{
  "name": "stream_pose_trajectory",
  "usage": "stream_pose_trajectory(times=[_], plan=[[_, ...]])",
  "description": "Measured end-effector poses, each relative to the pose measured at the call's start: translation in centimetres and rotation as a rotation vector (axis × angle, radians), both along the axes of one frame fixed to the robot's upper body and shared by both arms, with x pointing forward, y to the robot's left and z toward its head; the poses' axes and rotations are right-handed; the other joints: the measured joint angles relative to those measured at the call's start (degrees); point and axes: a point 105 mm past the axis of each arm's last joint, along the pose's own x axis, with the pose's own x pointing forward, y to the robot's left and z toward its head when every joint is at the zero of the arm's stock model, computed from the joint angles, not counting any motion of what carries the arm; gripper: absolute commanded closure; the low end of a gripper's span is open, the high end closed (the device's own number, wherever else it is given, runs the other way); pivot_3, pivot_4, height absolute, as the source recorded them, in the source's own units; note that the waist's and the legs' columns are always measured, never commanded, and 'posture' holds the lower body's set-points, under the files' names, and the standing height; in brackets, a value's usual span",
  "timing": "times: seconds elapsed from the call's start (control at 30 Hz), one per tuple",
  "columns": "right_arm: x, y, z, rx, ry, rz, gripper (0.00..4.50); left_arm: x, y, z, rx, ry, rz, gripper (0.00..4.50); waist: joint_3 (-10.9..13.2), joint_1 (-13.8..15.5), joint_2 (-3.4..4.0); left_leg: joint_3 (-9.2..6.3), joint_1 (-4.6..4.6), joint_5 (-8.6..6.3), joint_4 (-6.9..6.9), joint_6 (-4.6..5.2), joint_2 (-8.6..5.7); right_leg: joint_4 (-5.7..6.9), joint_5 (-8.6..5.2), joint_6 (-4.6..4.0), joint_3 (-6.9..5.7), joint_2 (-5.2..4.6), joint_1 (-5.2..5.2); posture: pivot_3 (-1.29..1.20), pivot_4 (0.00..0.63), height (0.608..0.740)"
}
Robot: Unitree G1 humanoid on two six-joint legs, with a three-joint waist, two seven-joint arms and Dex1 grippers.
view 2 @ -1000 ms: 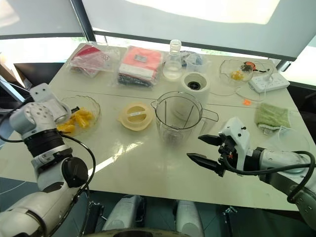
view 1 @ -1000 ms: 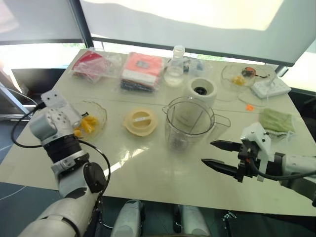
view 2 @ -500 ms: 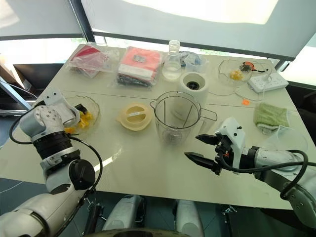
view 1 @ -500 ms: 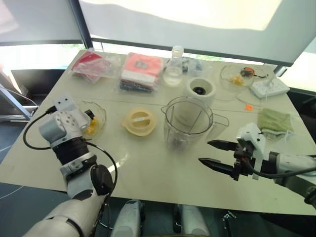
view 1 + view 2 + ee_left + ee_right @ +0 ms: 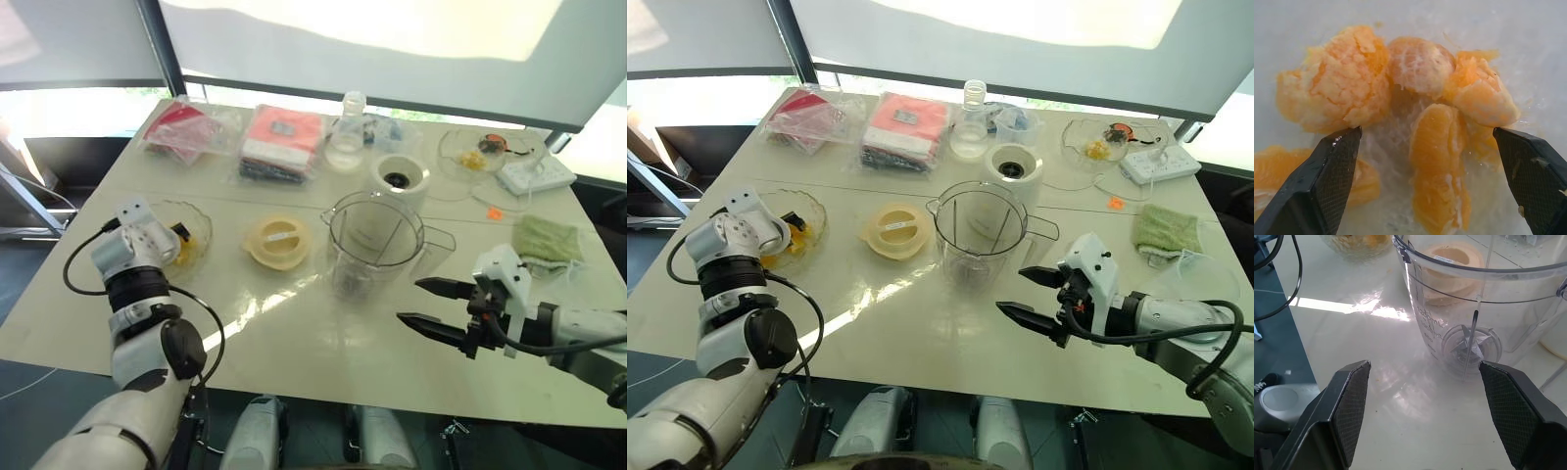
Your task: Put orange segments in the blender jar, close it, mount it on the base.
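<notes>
left pincer (image 5: 1425, 161) spread wide over orange segments (image 5: 1437, 152)

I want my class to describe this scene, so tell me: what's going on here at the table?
A two-armed robot is starting to load a blender. Its left gripper, jaws open, hangs over the orange segments in a glass dish, holding nothing yet. The right gripper waits open beside the blender jar, which stands empty on the table. The pale yellow lid lies next to the jar, and the white base stands behind it.
</notes>
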Motion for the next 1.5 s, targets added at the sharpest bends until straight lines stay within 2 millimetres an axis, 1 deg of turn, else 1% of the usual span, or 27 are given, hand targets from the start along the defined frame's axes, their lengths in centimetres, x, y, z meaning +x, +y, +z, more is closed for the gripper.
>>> stream_pose_trajectory(times=[0.17,0.3,0.43,0.77,0.8,0.87,1.07,1.1,1.4,1.5], plan=[[0.1,0.0,0.0,-0.003,-0.004,-0.002,0.77,0.4,-1.2,0.1,-0.015,-0.011,-0.030,0.04,0.0,0.1,0.02,0.00,0.01,0.00,0.00,0.00,-0.01,0.00,0.00,0.00,0.00,-0.04,0.02,0.00,0.150,0.740],[0.1,-0.1,0.0,-0.008,-0.007,-0.006,0.77,0.4,-2.4,0.1,-0.033,-0.001,-0.060,0.04,0.0,0.0,0.02,0.00,0.02,0.00,0.00,0.00,-0.01,0.00,0.00,0.01,0.01,-0.03,0.02,0.00,0.150,0.740],[0.2,-0.1,0.0,-0.013,-0.011,-0.010,0.77,0.0,-2.6,-0.2,-0.045,0.021,-0.050,0.04,0.0,0.0,0.04,0.00,0.09,0.00,0.00,0.00,-0.01,0.05,0.00,0.01,0.01,-0.03,0.06,0.00,0.150,0.740],[0.3,-0.2,0.0,-0.018,-0.017,-0.017,0.77,-0.6,-2.2,-0.8,-0.052,0.054,-0.012,0.04,-0.1,-0.2,0.21,0.05,0.38,-0.01,-0.02,0.00,0.02,0.07,0.00,0.00,0.06,-0.01,0.30,0.00,0.150,0.740],[0.3,-0.2,0.0,-0.018,-0.018,-0.019,0.77,-0.6,-2.1,-0.8,-0.061,0.056,-0.003,0.28,-0.2,-0.2,0.29,0.06,0.38,-0.01,-0.02,0.00,0.02,0.07,0.00,0.00,0.06,-0.01,0.31,0.00,0.150,0.740],[0.3,-0.2,-0.1,-0.017,-0.019,-0.021,0.77,-0.7,-1.9,-1.0,-0.070,0.063,0.016,0.94,-0.3,-0.2,0.44,0.08,0.39,-0.01,-0.02,0.00,0.02,0.07,0.00,0.00,0.07,-0.01,0.31,0.00,0.150,0.740],[0.4,-0.2,-0.1,-0.013,-0.024,-0.025,0.77,-1.1,-1.2,-1.4,-0.078,0.079,0.055,4.06,-0.4,0.1,0.60,0.06,0.41,-0.01,-0.01,0.00,0.00,0.05,-0.01,-0.01,0.05,0.00,0.38,0.00,0.150,0.740],[0.4,-0.2,0.0,-0.014,-0.028,-0.027,0.77,-1.1,-1.2,-1.4,-0.079,0.076,0.056,4.48,-0.4,0.1,0.61,0.06,0.41,-0.01,-0.01,0.00,-0.01,0.04,-0.01,-0.01,0.05,0.00,0.40,0.00,0.150,0.740],[0.5,-0.3,-0.1,-0.017,-0.031,-0.028,0.77,-1.2,-1.2,-1.4,-0.082,0.068,0.052,4.48,-0.4,0.0,0.62,0.06,0.42,-0.01,-0.01,0.00,-0.01,-0.01,-0.01,-0.01,0.06,0.00,0.42,0.00,0.150,0.740],[0.5,-0.3,0.0,-0.020,-0.036,-0.025,0.77,-1.5,-1.0,-1.2,-0.051,0.076,0.020,4.48,-0.4,-0.1,0.59,0.06,0.41,-0.01,-0.01,0.00,-0.01,-0.03,-0.01,-0.01,0.05,0.00,0.41,0.00,0.150,0.740]])
